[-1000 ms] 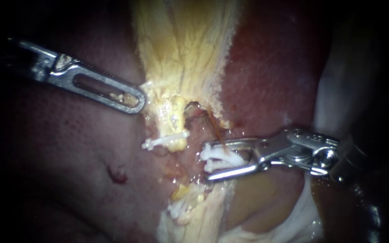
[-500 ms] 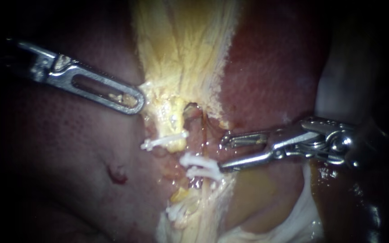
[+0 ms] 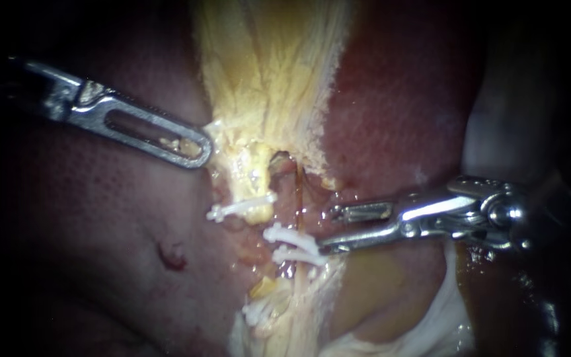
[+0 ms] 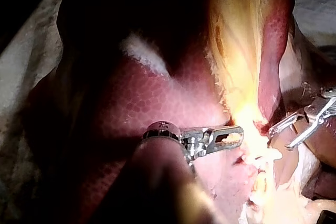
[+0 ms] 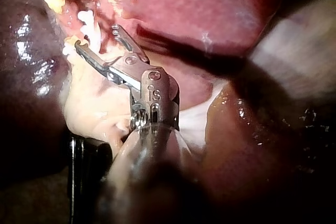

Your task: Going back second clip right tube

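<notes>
Right instrument (image 3: 326, 230) pincer released, empty, at 3 o'clock of clips (image 3: 287, 236); retreat straight, avoid snagging clips, liver (image 3: 391, 119).

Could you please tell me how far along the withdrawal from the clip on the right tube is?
Done: the white clip sits across the right tube, gripped by nothing. In hand: the right instrument's end effector is open and empty, with its lower tip close beside the clip. Left: it likely needs to draw clear of the tissue.
</notes>
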Motion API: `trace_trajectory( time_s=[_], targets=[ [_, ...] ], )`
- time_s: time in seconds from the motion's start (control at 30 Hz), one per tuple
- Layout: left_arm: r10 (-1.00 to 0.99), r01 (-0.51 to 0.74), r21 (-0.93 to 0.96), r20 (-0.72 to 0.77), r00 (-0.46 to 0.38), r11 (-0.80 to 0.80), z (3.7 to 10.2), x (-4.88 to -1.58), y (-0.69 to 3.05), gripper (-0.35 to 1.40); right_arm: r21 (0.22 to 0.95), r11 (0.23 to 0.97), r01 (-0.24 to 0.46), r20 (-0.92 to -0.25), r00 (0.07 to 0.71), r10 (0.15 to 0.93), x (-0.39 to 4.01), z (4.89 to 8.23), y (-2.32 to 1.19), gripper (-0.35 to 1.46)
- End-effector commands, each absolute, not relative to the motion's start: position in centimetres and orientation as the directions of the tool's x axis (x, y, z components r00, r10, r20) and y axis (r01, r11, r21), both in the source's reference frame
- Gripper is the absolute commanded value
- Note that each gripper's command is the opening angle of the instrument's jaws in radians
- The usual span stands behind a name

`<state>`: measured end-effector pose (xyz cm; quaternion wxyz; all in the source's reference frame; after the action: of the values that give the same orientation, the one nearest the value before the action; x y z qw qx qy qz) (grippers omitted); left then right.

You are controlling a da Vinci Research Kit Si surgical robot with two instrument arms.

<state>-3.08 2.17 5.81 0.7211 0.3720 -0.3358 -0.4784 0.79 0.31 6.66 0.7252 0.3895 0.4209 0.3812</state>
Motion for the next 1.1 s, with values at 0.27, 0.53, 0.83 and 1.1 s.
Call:
trace_trajectory(
  time_s=[0.27,0.53,0.83,1.1],
  targets=[
    [-0.94,0.44,0.858,0.128,0.317,0.266,5.81,-3.08,2.17,-0.35,0.716,0.694,-0.076,-0.614,0.406,0.677,0.64,6.67,0.39,0.5],
    [-0.94,0.44,0.858,0.128,0.317,0.266,5.81,-3.08,2.17,-0.35,0.577,0.817,0.014,-0.746,0.415,0.52,0.45,6.62,0.5,0.5],
    [-0.94,0.44,0.858,0.128,0.317,0.266,5.81,-3.07,2.17,-0.35,0.478,0.875,0.077,-0.815,0.41,0.409,0.25,6.54,0.58,0.5],
    [-0.94,0.44,0.858,0.129,0.317,0.266,5.82,-3.08,2.18,-0.35,0.431,0.896,0.104,-0.845,0.394,0.361,0.14,6.43,0.66,0.5]
  ],
)
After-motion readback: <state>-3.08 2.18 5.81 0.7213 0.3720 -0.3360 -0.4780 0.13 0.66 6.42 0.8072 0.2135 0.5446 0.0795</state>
